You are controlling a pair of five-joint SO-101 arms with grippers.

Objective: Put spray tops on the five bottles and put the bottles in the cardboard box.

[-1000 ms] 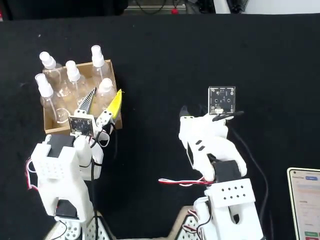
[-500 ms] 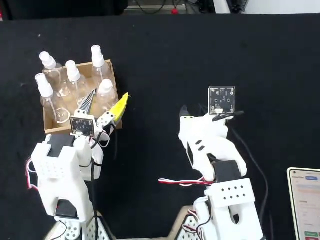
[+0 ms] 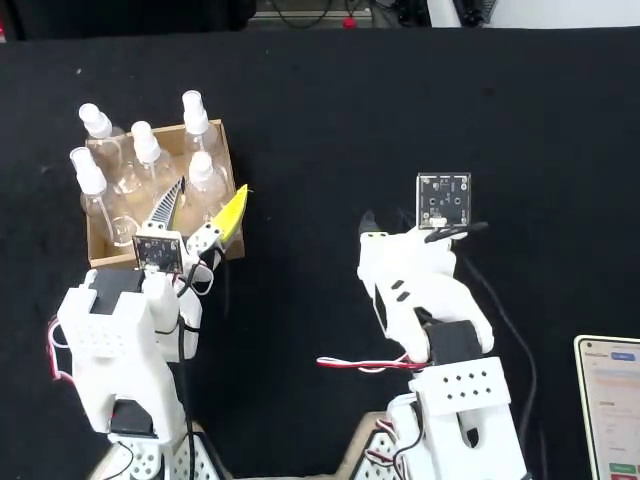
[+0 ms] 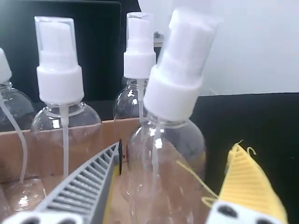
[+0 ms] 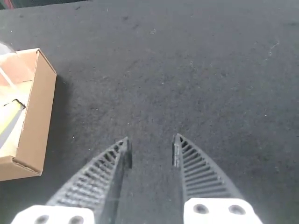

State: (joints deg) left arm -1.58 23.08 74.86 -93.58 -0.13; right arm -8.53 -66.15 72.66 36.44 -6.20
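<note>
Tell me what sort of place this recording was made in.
Probably a robotics lab bench: two white plastic robot arms stand at a black cloth-covered table, beside a small brown cardboard box of clear plastic bottles with white spray tops.

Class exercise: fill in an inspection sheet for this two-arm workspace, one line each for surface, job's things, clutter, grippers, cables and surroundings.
Surface: black table.
Job's things: five bottles, all with spray tops, standing in the cardboard box.
Clutter: lit screen at the table's edge near the right arm.
Grippers: left gripper open, fingers either side of the near bottle; right gripper part open over bare table.
Cables: red and white wires at the right arm's base.
Surroundings: dark gear beyond the far edge.
</note>
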